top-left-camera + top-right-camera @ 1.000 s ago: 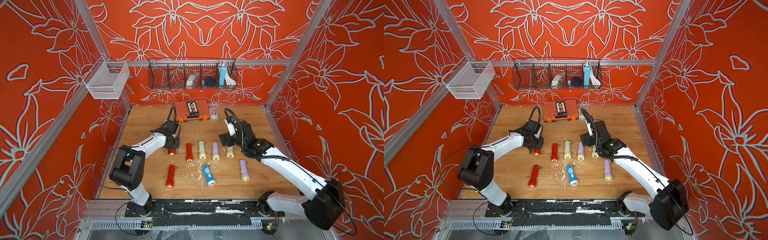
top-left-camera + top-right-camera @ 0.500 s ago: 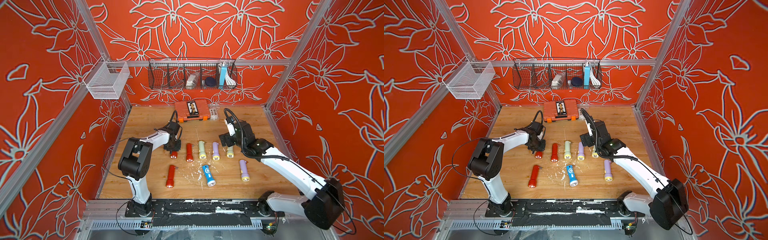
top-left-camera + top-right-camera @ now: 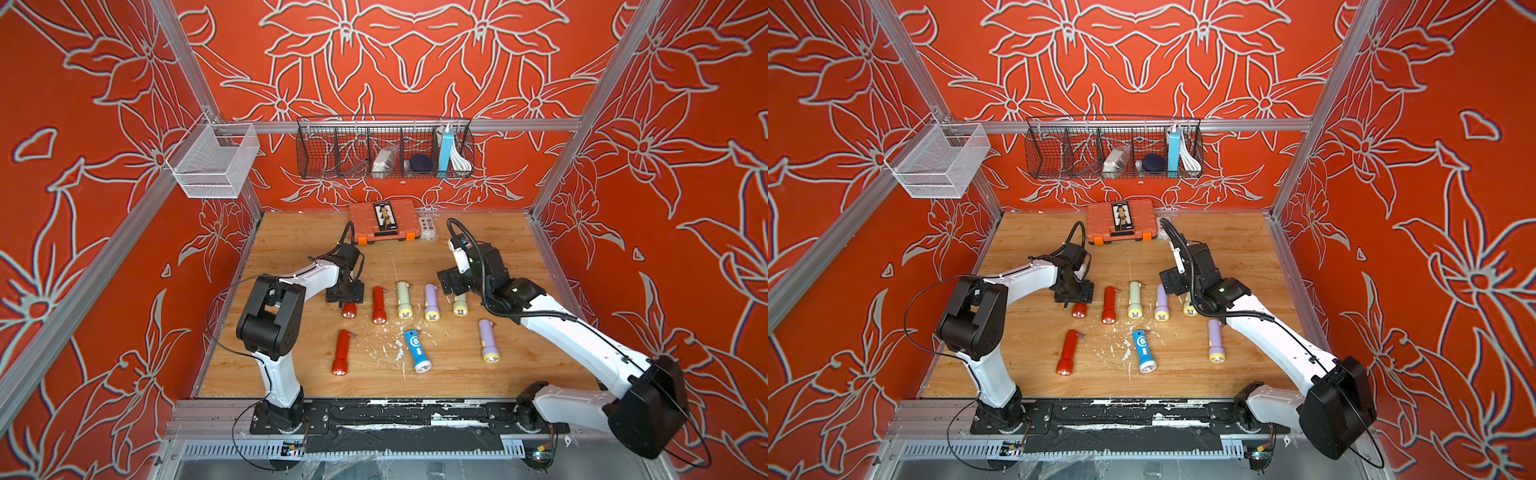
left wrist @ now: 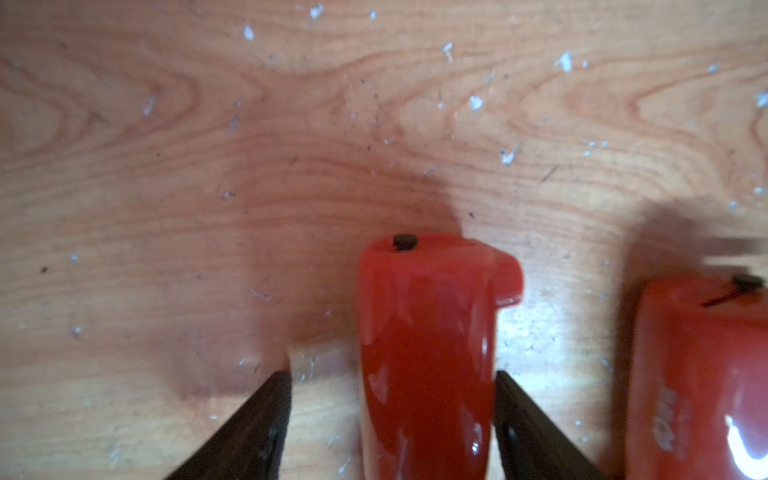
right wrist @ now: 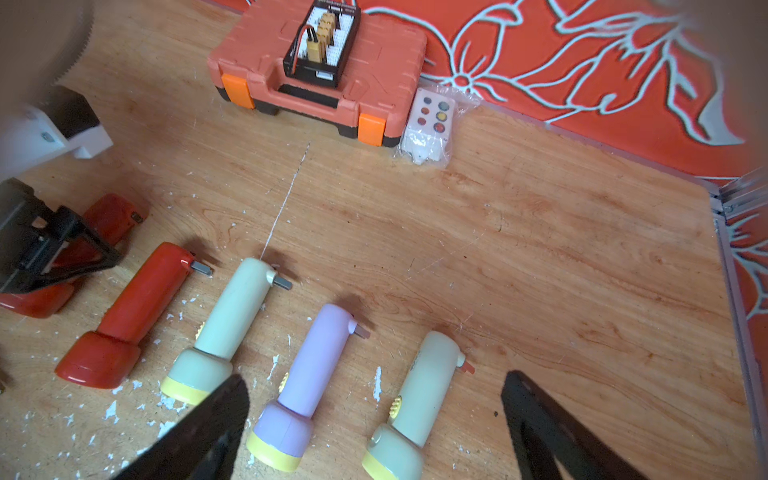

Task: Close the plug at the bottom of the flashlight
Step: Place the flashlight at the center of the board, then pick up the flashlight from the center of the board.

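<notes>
Red flashlight lies between the left gripper's parted jaws, plug end seemingly closed; right gripper's jaws gape above the cream flashlight, ready.

Open counter behind the flashlight row gives free passage. A second red flashlight lies just beside the left end effector; an orange case blocks rear centre.
</notes>
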Robot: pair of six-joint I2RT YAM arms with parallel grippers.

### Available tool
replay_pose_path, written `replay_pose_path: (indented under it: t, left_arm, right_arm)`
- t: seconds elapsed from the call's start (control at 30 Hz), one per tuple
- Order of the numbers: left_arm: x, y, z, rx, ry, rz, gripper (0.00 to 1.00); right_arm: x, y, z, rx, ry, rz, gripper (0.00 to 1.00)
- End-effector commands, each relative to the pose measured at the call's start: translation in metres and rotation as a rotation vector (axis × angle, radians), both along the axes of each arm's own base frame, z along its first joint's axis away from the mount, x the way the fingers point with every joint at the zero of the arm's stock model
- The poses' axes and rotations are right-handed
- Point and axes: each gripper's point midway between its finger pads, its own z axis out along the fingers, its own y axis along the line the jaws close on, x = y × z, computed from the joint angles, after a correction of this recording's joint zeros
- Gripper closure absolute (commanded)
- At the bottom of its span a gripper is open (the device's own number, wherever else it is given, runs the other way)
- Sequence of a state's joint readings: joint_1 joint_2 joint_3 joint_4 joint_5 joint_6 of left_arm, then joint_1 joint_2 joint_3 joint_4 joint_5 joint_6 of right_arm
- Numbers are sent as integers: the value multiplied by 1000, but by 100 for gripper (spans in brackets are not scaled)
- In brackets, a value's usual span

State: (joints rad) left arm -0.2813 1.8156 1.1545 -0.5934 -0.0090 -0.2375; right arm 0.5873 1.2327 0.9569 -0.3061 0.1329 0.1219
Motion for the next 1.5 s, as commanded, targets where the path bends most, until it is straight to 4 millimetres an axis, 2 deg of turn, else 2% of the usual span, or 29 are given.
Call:
replay_pose_path:
  t: [0.0,0.17,0.23,0.33,0.43,0.6,0.93,1.17,1.47]
  left_arm:
    - [7,4,33,-1,-66,32,22]
    - [8,-2,68,-47,-124,64,21]
    - [8,-12,81,-73,-153,63,21]
    - [5,-33,93,-102,-173,38,22]
    - [3,-50,96,-118,-167,19,22]
    - [2,-71,87,-143,-151,3,25]
    - [-5,-98,57,-102,-82,-51,30]
    - [-10,-106,34,-58,-53,-68,33]
    - [-12,-104,12,-17,-18,-66,40]
  right_arm:
    - [1,-1,-13,1,27,-8,2]
    - [1,3,-33,25,70,-7,2]
    - [0,2,-47,22,97,-15,2]
    - [-1,-4,-63,13,123,-47,2]
    - [2,-11,-71,1,139,-78,2]
    - [3,-17,-70,3,136,-102,2]
    - [2,-22,-63,23,119,-115,2]
    - [3,-22,-62,26,121,-115,2]
    - [3,-22,-63,27,128,-115,2]
